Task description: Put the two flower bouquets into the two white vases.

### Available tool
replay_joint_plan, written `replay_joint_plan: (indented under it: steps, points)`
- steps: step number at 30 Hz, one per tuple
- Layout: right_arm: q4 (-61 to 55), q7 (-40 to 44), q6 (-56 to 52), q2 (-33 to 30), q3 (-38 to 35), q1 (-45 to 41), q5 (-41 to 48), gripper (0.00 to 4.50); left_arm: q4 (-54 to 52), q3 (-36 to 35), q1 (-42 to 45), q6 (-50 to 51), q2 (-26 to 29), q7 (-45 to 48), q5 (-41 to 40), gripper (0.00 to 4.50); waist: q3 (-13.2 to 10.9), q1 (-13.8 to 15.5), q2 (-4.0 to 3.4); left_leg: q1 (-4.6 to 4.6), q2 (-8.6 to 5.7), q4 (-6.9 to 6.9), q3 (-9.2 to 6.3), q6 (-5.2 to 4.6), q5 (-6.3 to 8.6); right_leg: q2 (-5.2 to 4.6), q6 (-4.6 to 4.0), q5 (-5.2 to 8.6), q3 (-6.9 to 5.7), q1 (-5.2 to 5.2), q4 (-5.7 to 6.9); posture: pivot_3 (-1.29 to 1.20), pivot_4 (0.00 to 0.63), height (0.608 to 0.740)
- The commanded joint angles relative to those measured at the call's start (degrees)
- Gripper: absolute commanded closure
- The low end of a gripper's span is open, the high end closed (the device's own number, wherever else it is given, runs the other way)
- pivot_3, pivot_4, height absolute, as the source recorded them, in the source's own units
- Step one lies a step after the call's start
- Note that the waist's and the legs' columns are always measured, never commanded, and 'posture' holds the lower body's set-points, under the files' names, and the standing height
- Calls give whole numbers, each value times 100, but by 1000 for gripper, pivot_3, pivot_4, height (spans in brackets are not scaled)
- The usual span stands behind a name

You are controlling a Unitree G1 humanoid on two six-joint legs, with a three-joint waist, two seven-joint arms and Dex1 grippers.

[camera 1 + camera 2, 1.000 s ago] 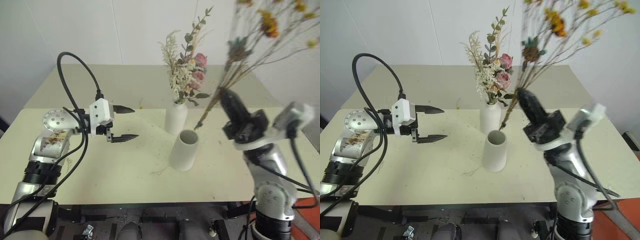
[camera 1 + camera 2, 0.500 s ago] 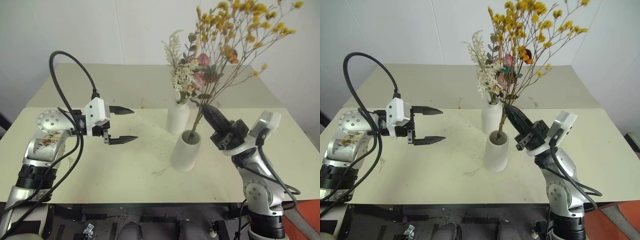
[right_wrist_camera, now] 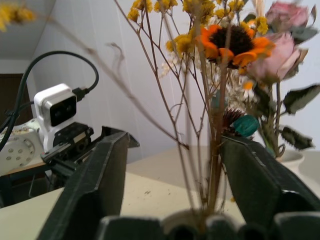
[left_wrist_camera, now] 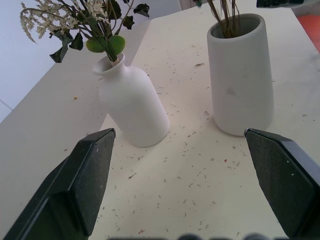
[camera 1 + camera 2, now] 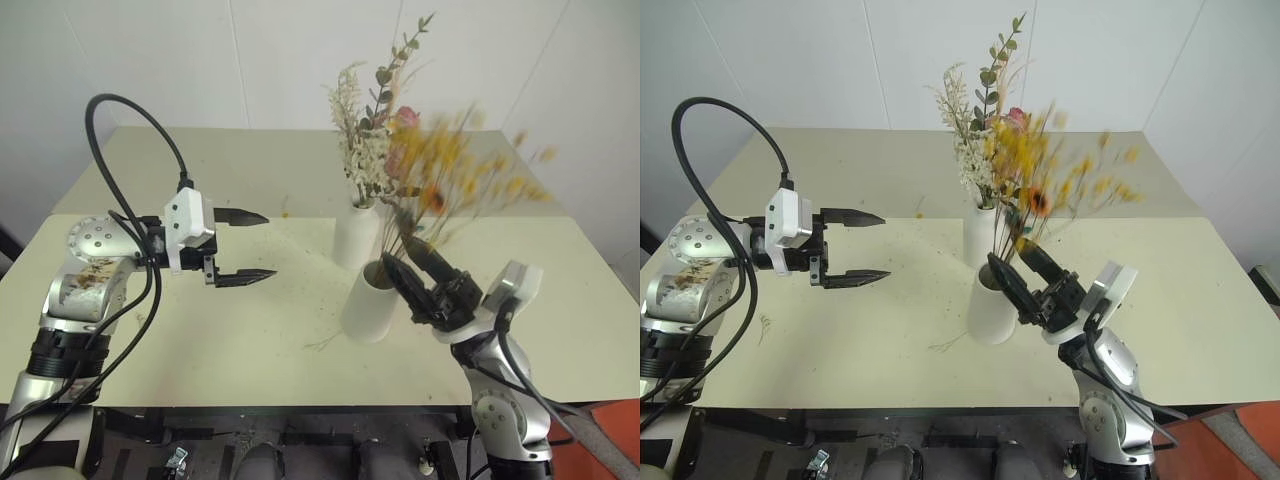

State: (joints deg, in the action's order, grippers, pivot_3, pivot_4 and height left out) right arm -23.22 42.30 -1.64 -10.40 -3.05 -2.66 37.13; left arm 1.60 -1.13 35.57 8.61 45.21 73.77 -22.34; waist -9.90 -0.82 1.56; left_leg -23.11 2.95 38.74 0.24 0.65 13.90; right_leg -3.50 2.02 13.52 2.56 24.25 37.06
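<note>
Yellow-orange bouquet [image 5: 1060,185] has its stems down in the cylinder vase [image 5: 368,302]; the blossoms fan out above and toward the right, motion-blurred in both eye views. The left wrist view shows thin brown stems entering the broad mouth. Right gripper [image 5: 1028,281] sits just beside the vase rim, angled upward, jaws apart with the stems between them (right wrist view: a visible gap on each side of the stems, neither finger [image 3: 95,185] pressing on them). Whether any stem brushes a finger, I cannot tell.

Rose bouquet [image 5: 375,140] stands in the bottle vase [image 5: 354,235], pink roses, green sprigs and cream plumes upright above the narrow neck. The bottle vase is just behind the cylinder vase, close but apart (the gap is clear in the left wrist view).

Left gripper [image 5: 245,246] hovers over the table [image 5: 200,330], well to the left of both vases, pointing toward them, jaws wide apart and holding nothing. Black cable [image 5: 130,130] loops up from that wrist.

Table surface around the vases is sprinkled with small dried flecks; a loose twig [image 5: 320,342] lies on the table near the base of the cylinder vase, on its near left side.
</note>
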Motion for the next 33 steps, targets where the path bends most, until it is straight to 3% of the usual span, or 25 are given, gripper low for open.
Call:
replay_joint_plan:
  steps: [1,9,20,33]
  points:
    - [-368,129,110,-119,-50,79,160,45,-32,-114,167,-65,45,16,-48,0,0,0,0,0,0,1,0,0,0,0,0,0,0,0,0,0,150,740]
    - [-532,322,289,-876,-728,1016,-64,13,-86,-203,60,-42,127,40,-98,0,0,20,1,-2,-1,2,0,0,0,-1,1,1,-1,-3,-4,0,150,740]
    - [660,1448,56,-2956,-2725,1521,199,13,-422,-485,-302,24,475,200,-310,0,2,2,4,19,0,1,5,0,0,0,0,1,8,-17,0,0,150,740]
    - [1724,2115,-134,-3759,-3170,1269,141,13,-1007,-818,-685,241,896,173,-543,0,2,1,4,22,0,1,6,0,0,0,1,2,9,-21,-1,0,150,740]
